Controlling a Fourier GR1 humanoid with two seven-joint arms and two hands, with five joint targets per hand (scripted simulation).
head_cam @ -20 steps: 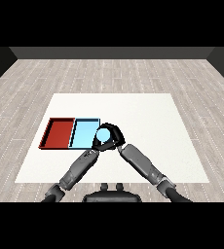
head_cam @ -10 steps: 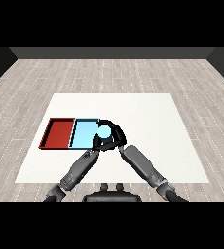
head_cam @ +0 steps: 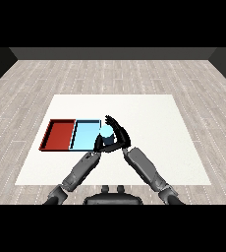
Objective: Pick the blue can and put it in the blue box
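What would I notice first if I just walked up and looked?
Two black hands meet near the middle of the white table, with a light blue can between them; the right hand curls round it. Just to their left lie a red tray and a light blue tray, side by side.

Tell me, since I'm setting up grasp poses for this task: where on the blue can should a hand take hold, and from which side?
Judging by its pose, grip the blue can round its curved side wall, coming from the right. It looks upright at the light blue tray's right edge, and the right hand already curls round it from that side. The left hand crowds its lower left.
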